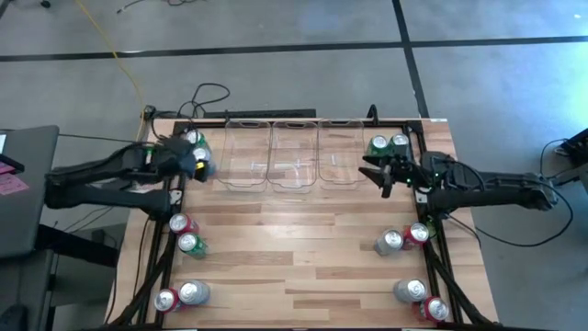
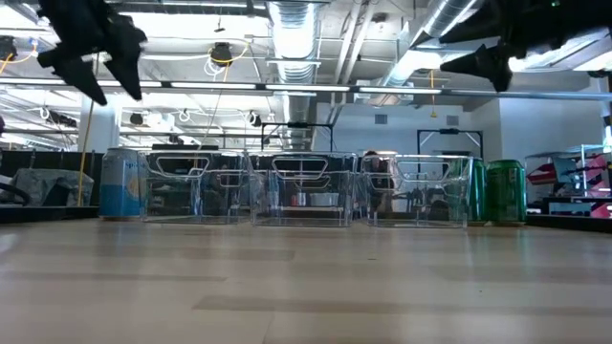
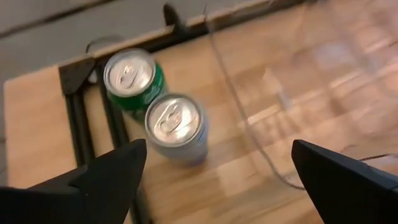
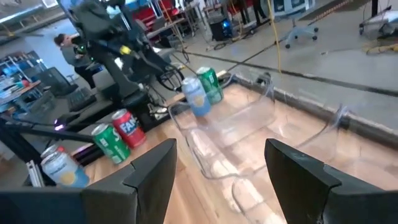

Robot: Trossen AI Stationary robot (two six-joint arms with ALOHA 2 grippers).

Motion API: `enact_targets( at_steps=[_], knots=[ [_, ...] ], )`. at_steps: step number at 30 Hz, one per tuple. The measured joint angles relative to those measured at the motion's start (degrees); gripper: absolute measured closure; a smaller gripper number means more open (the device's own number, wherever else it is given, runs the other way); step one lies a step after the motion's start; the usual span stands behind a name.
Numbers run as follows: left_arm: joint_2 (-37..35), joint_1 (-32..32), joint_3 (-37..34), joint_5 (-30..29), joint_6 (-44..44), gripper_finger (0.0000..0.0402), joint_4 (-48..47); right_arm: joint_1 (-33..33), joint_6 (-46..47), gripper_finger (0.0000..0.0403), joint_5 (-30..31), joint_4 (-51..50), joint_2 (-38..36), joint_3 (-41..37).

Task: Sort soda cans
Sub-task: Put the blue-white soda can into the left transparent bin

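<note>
Soda cans stand upright in pairs on the wooden table. At the far left are a green can [image 3: 130, 78] and a blue and silver can [image 3: 176, 124]. My left gripper [image 3: 217, 168] hangs open above and just short of them, slanting down, with nothing between its fingers. At the far right stand two green cans [image 1: 389, 143]. My right gripper [image 1: 375, 175] hovers open next to them, pointing almost level toward the clear bins [image 1: 294, 152]. High up in the low view are the left gripper [image 2: 96, 57] and the right gripper [image 2: 488, 62].
Three clear bins [image 2: 299, 191] stand side by side at the far middle. More pairs of cans stand at the left middle [image 1: 185, 233], near left [image 1: 182, 295], right middle [image 1: 404, 237] and near right [image 1: 421, 300]. Bare wood lies in the table's middle [image 1: 294, 248]. A person [image 4: 64, 42] sits beyond the table.
</note>
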Motion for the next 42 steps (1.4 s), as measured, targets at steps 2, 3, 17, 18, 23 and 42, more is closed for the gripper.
enact_targets(
  at_steps=[2, 3, 17, 18, 23, 42],
  knots=[
    [2.34, 4.29, 0.0, 2.5, 1.99, 0.0002, -0.09, -0.31, -0.46, 0.0138, 0.01, 0.03, 0.34, 0.66],
    [3.45, 6.4, 0.0, 3.18, 3.06, 0.0002, -0.07, -0.31, -1.25, 0.0138, 0.01, -0.22, 0.36, 0.91],
    [13.07, 26.18, -1.78, 13.09, 17.56, 0.0002, 9.18, -0.31, -2.61, 0.0138, 0.05, -5.75, 0.82, 1.42],
    [13.77, 27.37, -1.9, 13.12, 18.18, 0.0002, 8.98, -0.29, -2.63, 0.0138, 0.05, -5.97, 0.81, 1.42],
    [16.35, 31.44, -1.9, 14.05, 21.09, 0.0002, 9.33, -0.25, -1.29, 0.0138, 0.09, -7.46, 0.82, 1.42],
    [22.09, 35.44, -9.22, 21.46, 28.14, 0.0023, 19.88, -0.14, 0.52, 0.0138, 0.12, -9.86, 0.79, 1.42]
  ],
)
